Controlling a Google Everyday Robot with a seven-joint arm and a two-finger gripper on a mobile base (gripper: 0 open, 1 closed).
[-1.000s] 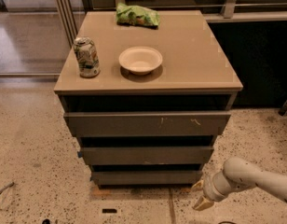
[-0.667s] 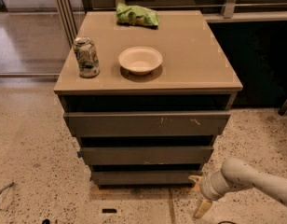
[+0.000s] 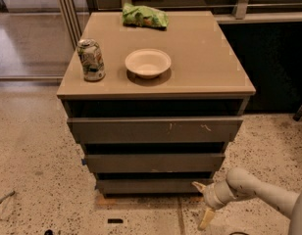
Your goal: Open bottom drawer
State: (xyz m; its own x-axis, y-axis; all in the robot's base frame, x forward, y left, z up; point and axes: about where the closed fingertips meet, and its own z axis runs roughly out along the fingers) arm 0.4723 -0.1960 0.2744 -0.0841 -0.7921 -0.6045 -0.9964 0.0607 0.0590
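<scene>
Though parked low off the right front corner of the cabinet (image 3: 156,94), holds the jaws of the gripper (image 3: 202,203) wide apart, upper fingertip near the right end of the bottom drawer (image 3: 146,185). Lowest front of three, set back under the middle one, just above open speckled floor (image 3: 48,180).

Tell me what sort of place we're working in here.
Probably an office or lab break area: speckled hard floor, a glass partition at left, and a drawer cabinet carrying a can, bowl and snack bag. The gripper sits low by the right end of the bottom drawer, open.

Soft overhead light; dark shadow above bottom drawer (image 3: 153,185); gripper (image 3: 202,202) pale, lower right
</scene>
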